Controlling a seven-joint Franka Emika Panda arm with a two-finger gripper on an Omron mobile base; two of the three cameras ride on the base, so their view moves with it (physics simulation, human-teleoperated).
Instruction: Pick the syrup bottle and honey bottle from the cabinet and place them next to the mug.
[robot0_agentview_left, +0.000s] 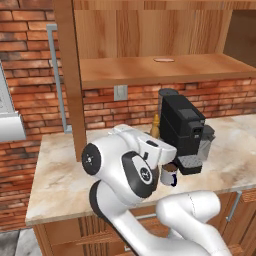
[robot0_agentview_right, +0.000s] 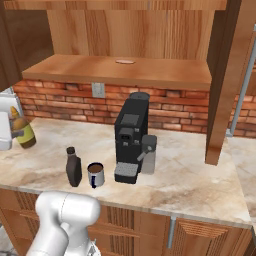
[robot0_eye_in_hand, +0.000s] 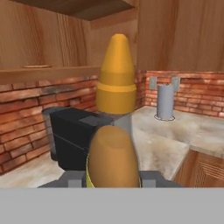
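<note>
Second bottle in transit. The tool (robot0_eye_in_hand: 112, 181) is closed tight on the honey bottle (robot0_eye_in_hand: 114, 131), a small amber-yellow bottle with a pointed yellow nozzle cap; in the hand view the bottle rises straight up out of the grip. In the right base view it hangs at the far left edge, above the marble-patterned counter (robot0_agentview_right: 200, 185) and well apart from the mug.

The syrup bottle (robot0_agentview_right: 73, 167), tall and dark brown with a black cap, already stands upright just beside the small white mug with a dark blue handle (robot0_agentview_right: 95, 175), on the side away from the machine. So the step in hand is, by my judgement, carrying the honey bottle across to the mug.

Next move calls for bringing it down near the mug and setting it upright before opening. Free counter lies in front of the mug and on the far side of the syrup bottle.

In the way: the syrup bottle itself, easy to knock, and the black coffee machine (robot0_agentview_right: 131, 137) just beside the mug on its other side.

Beyond the mug: brick wall, then the open light-brown wooden wall cabinet (robot0_agentview_right: 120, 70) above, its shelf bare of bottles.
</note>
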